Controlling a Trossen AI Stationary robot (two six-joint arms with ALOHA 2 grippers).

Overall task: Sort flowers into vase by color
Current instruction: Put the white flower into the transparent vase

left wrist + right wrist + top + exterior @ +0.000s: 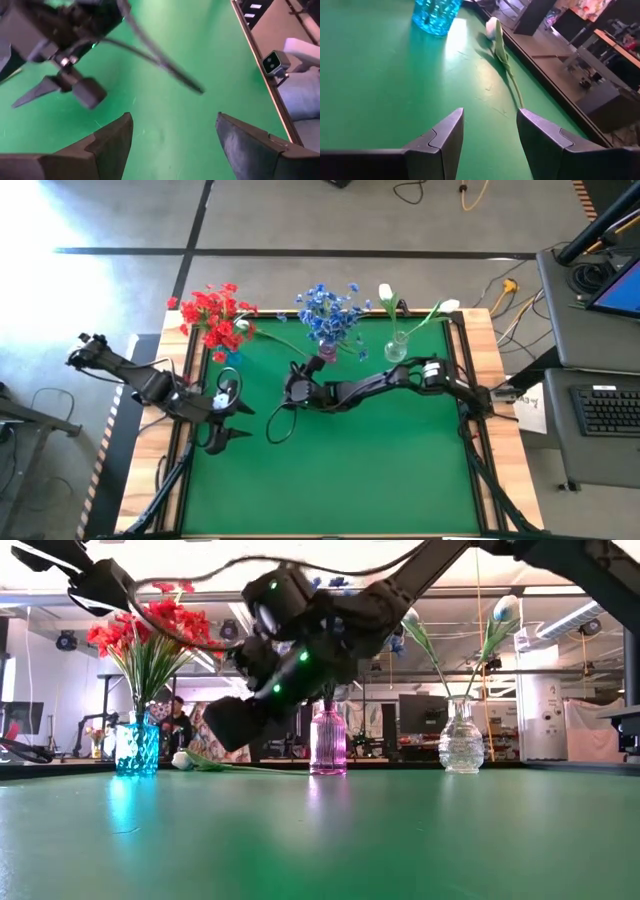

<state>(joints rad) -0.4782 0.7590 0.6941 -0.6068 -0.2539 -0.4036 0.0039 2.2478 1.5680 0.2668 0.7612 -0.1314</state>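
Right wrist view shows the right claw partly open and empty, low over the bench, aimed at a white flower lying flat near the blue vase. Its stem looks thin, light and bendy, likely to roll; the mid-stem seems the safest hold, sparing the soft bud. The left claw waits agape at the bench's left side

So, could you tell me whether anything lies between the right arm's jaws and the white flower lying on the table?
Nothing visible does. The right gripper is open and empty, and only bare green table separates it from the loose white flower, which lies beside the blue vase.
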